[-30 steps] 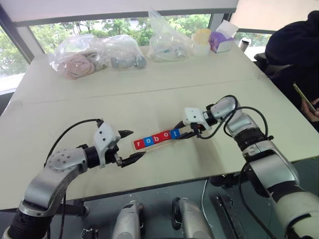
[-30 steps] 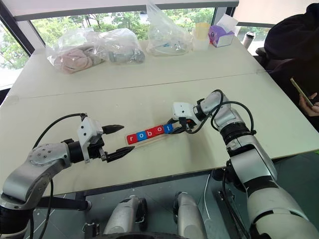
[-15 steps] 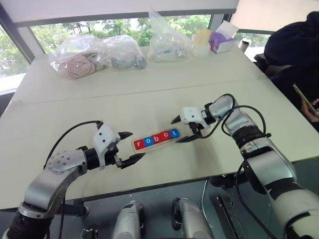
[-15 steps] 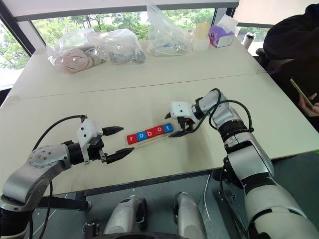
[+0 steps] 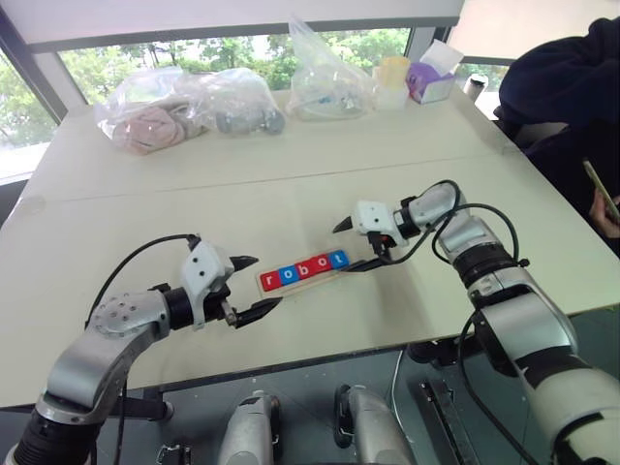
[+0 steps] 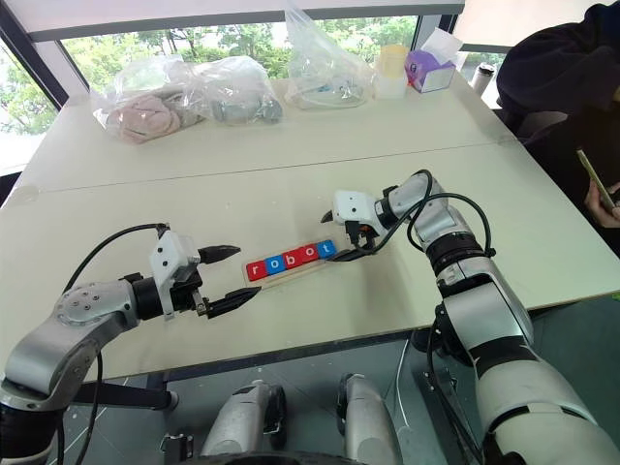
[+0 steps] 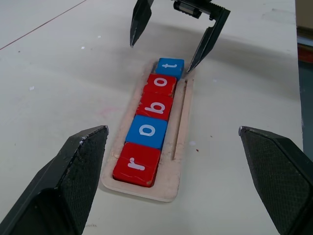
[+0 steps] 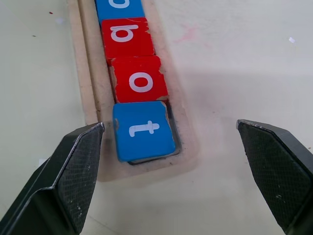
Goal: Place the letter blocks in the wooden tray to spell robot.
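The wooden tray [image 7: 180,147] lay on the pale counter [image 5: 291,194] between the two arms, set at a slant, and all five letter blocks [image 7: 152,129] sat in it in one row, edge to edge. Read from the left arm's end they ran red r [image 7: 137,163], blue o [image 7: 147,130], red b [image 7: 155,105], red o [image 7: 162,84] and blue t [image 7: 169,65], spelling "robot". The t block filled the tray's rounded end nearest the right arm and looked slightly tilted against the rim in the right wrist view. The right gripper [image 5: 355,244] hung at that end with its fingers [image 7: 139,19] spread wide, one on either side of the t block and holding nothing; one fingertip stood just beside the tray's edge. The left gripper [image 5: 256,285] hovered just off the r end of the tray, its fingers [image 5: 242,261] likewise wide apart and empty. Along the far edge of the counter lay clear plastic bags [image 5: 184,102] with soft things in them, a pale cup [image 5: 392,79] and a purple tissue box [image 5: 431,77]. At the right edge a person in dark clothing [image 5: 572,87] sat holding a phone [image 5: 601,189].
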{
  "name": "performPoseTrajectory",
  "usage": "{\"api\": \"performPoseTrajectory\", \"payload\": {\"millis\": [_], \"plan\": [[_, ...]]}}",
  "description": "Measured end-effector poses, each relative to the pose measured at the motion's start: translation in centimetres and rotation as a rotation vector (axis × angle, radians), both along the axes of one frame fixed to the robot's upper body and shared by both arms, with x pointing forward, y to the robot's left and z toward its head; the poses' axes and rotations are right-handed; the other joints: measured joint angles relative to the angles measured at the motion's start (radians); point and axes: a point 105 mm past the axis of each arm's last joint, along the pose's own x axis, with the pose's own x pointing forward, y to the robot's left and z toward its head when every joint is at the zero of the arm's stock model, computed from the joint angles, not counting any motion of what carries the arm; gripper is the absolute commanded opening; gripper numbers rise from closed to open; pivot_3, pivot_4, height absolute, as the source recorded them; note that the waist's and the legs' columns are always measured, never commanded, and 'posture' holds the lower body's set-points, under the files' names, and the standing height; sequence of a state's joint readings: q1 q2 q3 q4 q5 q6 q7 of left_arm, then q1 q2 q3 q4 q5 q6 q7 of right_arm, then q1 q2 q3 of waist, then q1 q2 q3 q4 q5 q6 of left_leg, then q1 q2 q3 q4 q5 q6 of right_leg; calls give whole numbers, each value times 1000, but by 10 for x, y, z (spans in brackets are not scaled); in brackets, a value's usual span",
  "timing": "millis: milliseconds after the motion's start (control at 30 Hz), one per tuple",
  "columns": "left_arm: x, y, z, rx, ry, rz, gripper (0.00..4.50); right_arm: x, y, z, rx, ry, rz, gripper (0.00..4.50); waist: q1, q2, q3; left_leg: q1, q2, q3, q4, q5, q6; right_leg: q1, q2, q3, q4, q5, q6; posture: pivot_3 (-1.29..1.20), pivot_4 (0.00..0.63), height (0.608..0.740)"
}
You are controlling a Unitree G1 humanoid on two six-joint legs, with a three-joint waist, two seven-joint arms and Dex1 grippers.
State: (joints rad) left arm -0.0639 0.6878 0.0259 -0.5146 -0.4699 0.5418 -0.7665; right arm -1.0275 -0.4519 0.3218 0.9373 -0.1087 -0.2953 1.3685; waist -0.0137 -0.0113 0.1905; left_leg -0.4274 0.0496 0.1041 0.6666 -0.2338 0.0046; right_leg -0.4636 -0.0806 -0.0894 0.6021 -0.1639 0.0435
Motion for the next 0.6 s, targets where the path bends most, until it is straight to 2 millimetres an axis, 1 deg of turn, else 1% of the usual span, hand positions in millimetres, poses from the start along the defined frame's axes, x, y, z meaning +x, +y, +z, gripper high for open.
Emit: {"api": "performPoseTrajectory", "payload": {"millis": [200, 400, 533, 600], "plan": [[2, -1, 3, 0, -12, -4, 4500, 5, -1, -1, -9, -51, -22, 4474, 0, 0, 0, 0, 0, 0, 0, 0, 0, 0, 0, 0, 0, 0, 0, 0, 150, 725], [1, 0, 2, 0, -8, -1, 4500, 7, -3, -1, -8, -52, -35, 4474, -1, 0, 0, 0, 0, 0, 0, 0, 0, 0, 0, 0, 0, 0, 0, 0, 150, 725], [1, 0, 2, -1, -7, -1, 4500, 3, -3, -1, -19, -15, -16, 4474, 0, 0, 0, 0, 0, 0, 0, 0, 0, 0, 0, 0, 0, 0, 0, 0, 150, 725], [1, 0, 2, -4, -3, -2, 4500, 0, -6, 6, -30, 7, 3, 4474, 1, 0, 0, 0, 0, 0, 0, 0, 0, 0, 0, 0, 0, 0, 0, 0, 150, 725]]}}
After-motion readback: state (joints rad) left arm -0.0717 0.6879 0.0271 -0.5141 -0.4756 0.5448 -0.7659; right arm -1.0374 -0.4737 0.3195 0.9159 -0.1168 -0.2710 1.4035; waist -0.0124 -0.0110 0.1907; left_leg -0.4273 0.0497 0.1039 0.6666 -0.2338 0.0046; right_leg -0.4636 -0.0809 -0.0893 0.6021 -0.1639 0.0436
